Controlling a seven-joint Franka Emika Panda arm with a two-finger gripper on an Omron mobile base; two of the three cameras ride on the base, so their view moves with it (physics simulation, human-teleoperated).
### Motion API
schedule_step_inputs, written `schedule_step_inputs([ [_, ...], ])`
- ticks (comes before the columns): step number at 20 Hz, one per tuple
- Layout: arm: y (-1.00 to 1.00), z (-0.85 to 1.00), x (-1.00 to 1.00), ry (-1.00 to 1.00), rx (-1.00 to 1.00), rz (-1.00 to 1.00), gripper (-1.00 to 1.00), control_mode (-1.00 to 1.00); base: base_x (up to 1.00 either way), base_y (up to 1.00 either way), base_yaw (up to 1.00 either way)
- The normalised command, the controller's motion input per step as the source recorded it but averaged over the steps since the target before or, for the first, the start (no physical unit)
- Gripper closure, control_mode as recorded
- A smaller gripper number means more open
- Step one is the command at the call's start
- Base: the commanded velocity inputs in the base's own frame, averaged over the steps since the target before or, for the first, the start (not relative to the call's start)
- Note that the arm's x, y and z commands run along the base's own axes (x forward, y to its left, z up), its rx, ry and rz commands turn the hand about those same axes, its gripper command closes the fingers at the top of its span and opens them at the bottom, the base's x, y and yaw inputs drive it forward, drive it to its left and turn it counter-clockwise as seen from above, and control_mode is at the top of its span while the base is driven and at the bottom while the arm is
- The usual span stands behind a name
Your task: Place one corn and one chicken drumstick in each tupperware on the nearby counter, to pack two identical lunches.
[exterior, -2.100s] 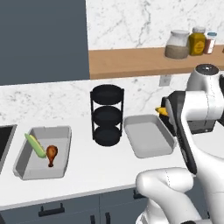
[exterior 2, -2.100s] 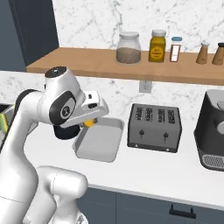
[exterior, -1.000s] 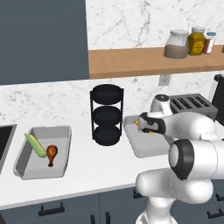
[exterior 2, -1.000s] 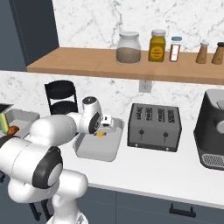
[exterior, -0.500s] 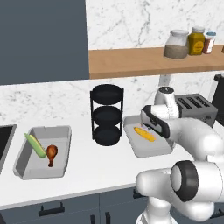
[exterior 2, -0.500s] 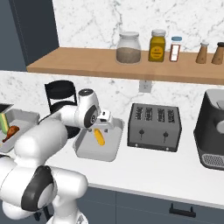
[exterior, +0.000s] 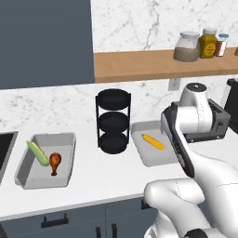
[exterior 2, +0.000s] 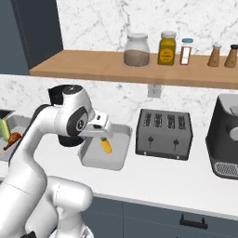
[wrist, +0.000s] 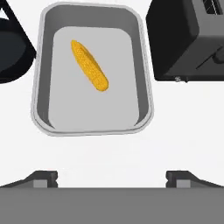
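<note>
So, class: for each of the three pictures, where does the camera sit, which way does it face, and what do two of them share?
Left base view: behind-left of the arm, facing the counter; white arm at lower right.
Right base view: behind-right, facing the toaster; arm at lower left.
Hand view: above, looking down; open gripper at the bottom.
All share the yellow corn lying in the right tupperware.

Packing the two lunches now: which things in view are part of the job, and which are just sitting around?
Part of the job:
- right tupperware holding yellow corn
- left tupperware holding green corn and chicken drumstick
- counter

Just sitting around:
- black tiered rack
- toaster
- shelf jars
- coffee machine
</note>
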Motion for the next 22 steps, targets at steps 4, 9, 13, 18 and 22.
schedule_step_inputs([
  [4, 0.00, 0.00, 0.00, 0.00, 0.00, 0.00, -1.00, 1.00, -1.00, -0.67, 0.04],
  [9, 0.00, 0.00, 0.00, 0.00, 0.00, 0.00, -1.00, 1.00, -1.00, -1.00, -0.06],
  [13, 0.00, 0.00, 0.00, 0.00, 0.00, 0.00, -1.00, 1.00, -1.00, -1.00, -0.32],
  [18, 0.00, 0.00, 0.00, 0.00, 0.00, 0.00, -1.00, 1.00, -0.57, -1.00, -0.42],
  [22, 0.00, 0.00, 0.00, 0.00, 0.00, 0.00, -1.00, 1.00, 0.39, -1.00, -0.29],
])
